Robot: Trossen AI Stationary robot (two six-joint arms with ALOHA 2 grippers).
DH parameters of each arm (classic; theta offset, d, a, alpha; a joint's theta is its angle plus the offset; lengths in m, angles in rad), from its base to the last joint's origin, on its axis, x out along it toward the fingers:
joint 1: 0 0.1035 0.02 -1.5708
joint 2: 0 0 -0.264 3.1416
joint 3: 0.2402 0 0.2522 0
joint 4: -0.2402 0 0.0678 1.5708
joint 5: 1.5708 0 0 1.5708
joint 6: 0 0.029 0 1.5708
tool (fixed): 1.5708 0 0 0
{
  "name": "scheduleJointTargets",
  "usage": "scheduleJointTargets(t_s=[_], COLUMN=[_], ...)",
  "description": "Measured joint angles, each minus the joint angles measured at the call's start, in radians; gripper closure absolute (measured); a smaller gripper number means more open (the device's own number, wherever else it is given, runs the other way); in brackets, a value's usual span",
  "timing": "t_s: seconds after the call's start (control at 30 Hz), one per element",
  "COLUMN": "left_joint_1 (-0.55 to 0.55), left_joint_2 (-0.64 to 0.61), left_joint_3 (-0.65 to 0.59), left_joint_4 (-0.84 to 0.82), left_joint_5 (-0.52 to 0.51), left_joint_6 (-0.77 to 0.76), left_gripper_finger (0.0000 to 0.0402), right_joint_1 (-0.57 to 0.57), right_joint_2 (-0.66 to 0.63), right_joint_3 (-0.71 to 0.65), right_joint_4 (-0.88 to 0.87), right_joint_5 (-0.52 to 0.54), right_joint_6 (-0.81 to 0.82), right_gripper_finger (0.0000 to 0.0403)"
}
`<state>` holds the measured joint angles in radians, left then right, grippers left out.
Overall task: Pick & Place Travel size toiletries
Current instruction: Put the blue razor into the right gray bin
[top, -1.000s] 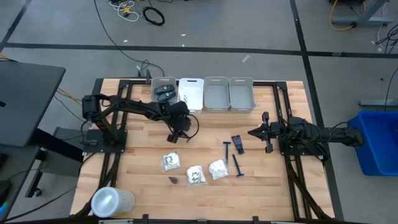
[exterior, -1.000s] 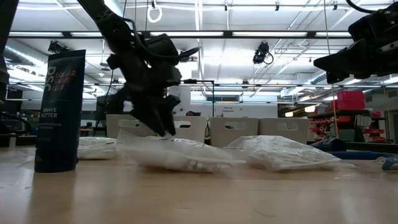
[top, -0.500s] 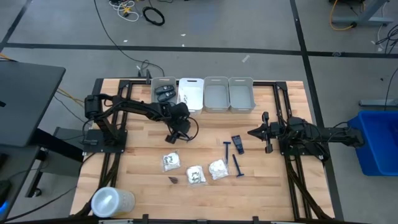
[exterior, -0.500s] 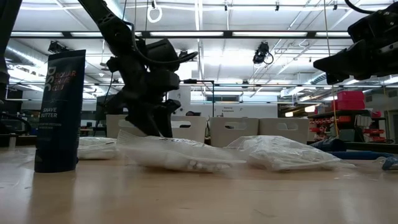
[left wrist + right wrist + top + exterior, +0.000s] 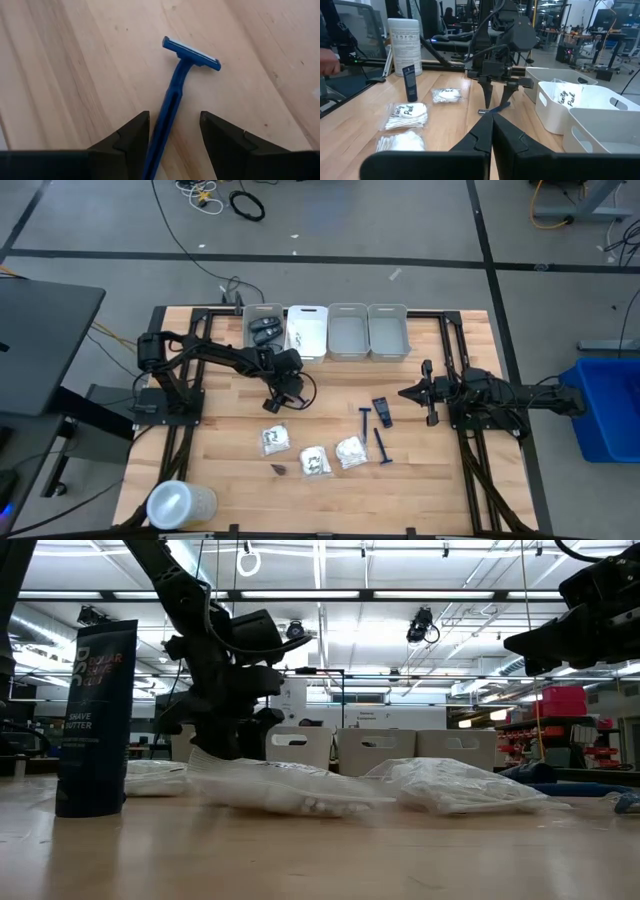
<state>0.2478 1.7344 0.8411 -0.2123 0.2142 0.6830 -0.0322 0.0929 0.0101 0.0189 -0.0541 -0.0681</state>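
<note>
Bare wood surrounds the left gripper [image 5: 274, 403] at table centre; its fingers [image 5: 131, 137] stand apart, straddling the handle of a blue razor [image 5: 176, 95] lying flat (not clamped). 3 white packets [image 5: 312, 453] lie nearer the front edge, 2 more razors [image 5: 374, 437] to the right. 4 bins [image 5: 347, 332] line the far edge. The right gripper [image 5: 406, 393] waits at the right side, fingers together.

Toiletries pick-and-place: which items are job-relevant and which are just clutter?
Job: blue razor between the fingers of the open left gripper; two other razors; white packets; dark case; shave butter tube; bins.
Lying about: wipes canister. The right gripper waits, shut.
</note>
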Motion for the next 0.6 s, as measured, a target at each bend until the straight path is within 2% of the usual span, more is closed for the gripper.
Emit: scheduleJointTargets(t_s=[0.17, 0.6], left_joint_1=[0.0, -0.002], left_joint_2=[0.0, 0.0], left_joint_3=[-0.001, -0.002], left_joint_4=[-0.001, -0.008], left_joint_5=[-0.003, 0.006], left_joint_6=[-0.002, -0.002], left_gripper_finger=[0.0231, 0.0305], right_joint_1=[0.0, 0.0], right_joint_2=[0.0, 0.0], right_joint_3=[0.0, 0.0], right_joint_4=[0.0, 0.0], right_joint_5=[0.0, 0.0], right_joint_6=[0.0, 0.0], right_gripper_finger=[0.0389, 0.0389])
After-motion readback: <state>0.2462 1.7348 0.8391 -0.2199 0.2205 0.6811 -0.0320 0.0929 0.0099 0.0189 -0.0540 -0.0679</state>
